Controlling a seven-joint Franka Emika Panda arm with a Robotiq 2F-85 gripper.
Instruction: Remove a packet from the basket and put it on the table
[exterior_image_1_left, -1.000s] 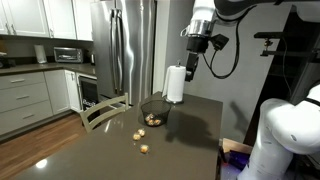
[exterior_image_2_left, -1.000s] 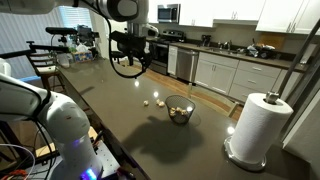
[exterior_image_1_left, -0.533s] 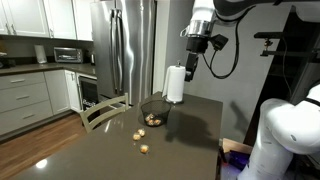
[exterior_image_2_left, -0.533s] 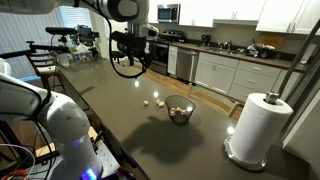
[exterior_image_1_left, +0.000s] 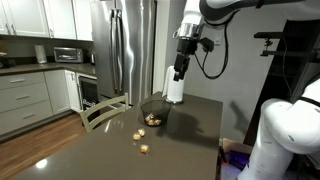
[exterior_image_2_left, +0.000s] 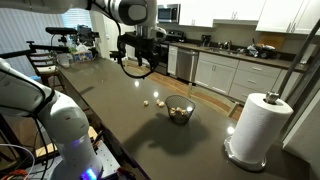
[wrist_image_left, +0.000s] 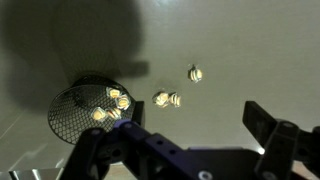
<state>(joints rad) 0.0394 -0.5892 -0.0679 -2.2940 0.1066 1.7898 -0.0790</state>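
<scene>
Small yellowish-tan packets (exterior_image_1_left: 152, 120), several alike, heaped in the bottom of a small dark bowl-shaped wire basket (exterior_image_1_left: 153, 103) just left of frame centre in an exterior view. A few more of the same look lying loose on the large dark grey-brown table (exterior_image_1_left: 110, 150), below and left of the basket, near it but apart. Black two-finger gripper (exterior_image_1_left: 180, 72) high in the upper middle, well above the basket, in front of a white paper-towel roll (exterior_image_1_left: 176, 90); finger spacing too small to read here. In an exterior view from across the table, basket (exterior_image_2_left: 180, 110) at centre with pale packets (exterior_image_2_left: 180, 114) inside, loose ones just up and left of it, gripper (exterior_image_2_left: 143, 68) well up and left of the rim. In the wrist view, gripper (wrist_image_left: 180, 135) along the bottom edge, fingers (wrist_image_left: 275, 130) wide apart and holding nothing. Basket (wrist_image_left: 80, 110) at lower left, its packets (wrist_image_left: 110, 104) bright, blurred and lumpy against the mesh; three loose ones on the bare top at centre and upper centre. Judged step: the approach, no pick yet. Next move: shift toward the basket, descend inside the rim, close on one top packet only, clear of the wire and its neighbours.
</scene>
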